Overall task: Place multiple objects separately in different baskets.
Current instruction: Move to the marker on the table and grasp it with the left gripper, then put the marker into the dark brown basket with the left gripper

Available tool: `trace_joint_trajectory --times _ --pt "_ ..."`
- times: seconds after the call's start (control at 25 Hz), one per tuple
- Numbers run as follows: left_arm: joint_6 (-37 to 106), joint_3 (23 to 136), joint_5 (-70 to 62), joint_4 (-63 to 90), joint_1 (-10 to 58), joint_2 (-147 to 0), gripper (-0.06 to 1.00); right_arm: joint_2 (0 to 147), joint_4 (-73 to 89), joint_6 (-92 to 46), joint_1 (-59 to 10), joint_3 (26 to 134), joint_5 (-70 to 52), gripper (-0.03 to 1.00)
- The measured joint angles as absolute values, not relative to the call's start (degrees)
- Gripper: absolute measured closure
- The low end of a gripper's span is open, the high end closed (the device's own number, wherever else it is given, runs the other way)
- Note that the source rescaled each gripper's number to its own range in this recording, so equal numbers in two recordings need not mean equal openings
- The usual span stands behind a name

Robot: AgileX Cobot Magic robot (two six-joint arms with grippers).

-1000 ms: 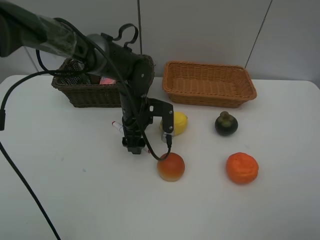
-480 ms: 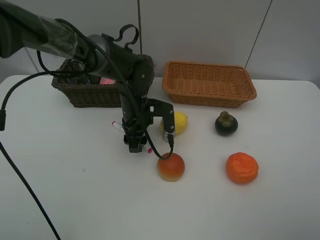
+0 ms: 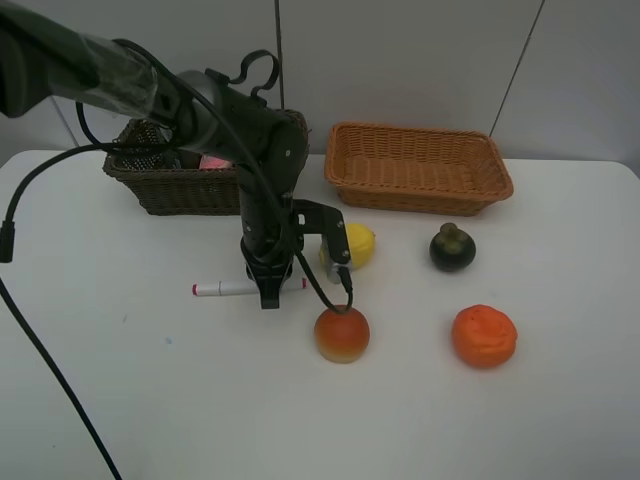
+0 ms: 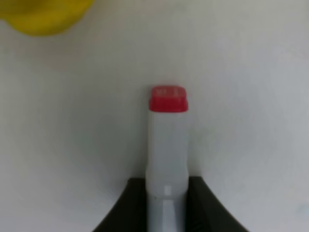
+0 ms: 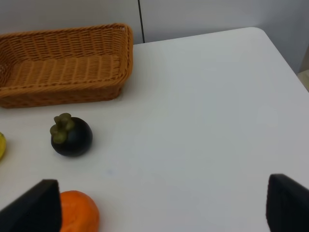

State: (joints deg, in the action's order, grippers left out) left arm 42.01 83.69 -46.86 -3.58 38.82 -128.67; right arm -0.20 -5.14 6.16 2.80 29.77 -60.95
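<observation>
My left gripper (image 3: 269, 290) points down at the table and is shut on the white marker (image 3: 222, 289), which lies level, low over the table, left of the red-orange fruit (image 3: 342, 333). In the left wrist view the marker (image 4: 167, 145) with its red cap sticks out between the dark fingers (image 4: 119, 209). The dark brown basket (image 3: 180, 190) at the back left holds the pink eraser (image 3: 213, 160). The light orange-tan basket (image 3: 418, 168) stands empty at the back right. My right gripper (image 5: 164, 208) is open and empty, above the table by the orange (image 5: 77, 212).
The yellow lemon (image 3: 355, 245) sits just right of the left arm. The dark mangosteen (image 3: 452, 248) and the orange (image 3: 484, 335) lie further right. A black cable (image 3: 30, 330) trails over the table's left side. The green bottle is not visible.
The marker has swung from a slant to level, its long end now pointing left. The left gripper has turned with it and has shut on it.
</observation>
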Motion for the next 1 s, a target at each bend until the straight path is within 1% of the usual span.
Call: trace_joint_trajectory --times 0.24,0.48,0.6,0.72,0.84,1.0 --pt "38.76 88.38 -53.77 0.49 38.82 -126.84 0.94 -0.2 -5.14 6.16 2.8 29.77 -60.95 -0.03" --pt "39.48 93.71 -52.12 9.37 38.39 -116.54 0.94 -0.2 -5.14 6.16 2.8 29.77 -60.95 -0.03" --pt "40.14 94.93 -45.19 11.75 35.87 -111.94 0.94 -0.2 -5.14 6.16 2.8 29.77 -60.95 -0.03" --pt "40.33 95.05 -36.52 11.86 30.8 -109.95 0.94 -0.2 -5.14 6.16 2.8 29.77 -60.95 -0.03" --pt "40.36 95.05 -27.34 11.92 25.79 -110.77 0.94 -0.2 -5.14 6.16 2.8 29.77 -60.95 -0.03" --pt "38.64 95.05 -13.38 14.46 20.93 -115.14 0.94 -0.2 -5.14 6.16 2.8 29.77 -60.95 -0.03"
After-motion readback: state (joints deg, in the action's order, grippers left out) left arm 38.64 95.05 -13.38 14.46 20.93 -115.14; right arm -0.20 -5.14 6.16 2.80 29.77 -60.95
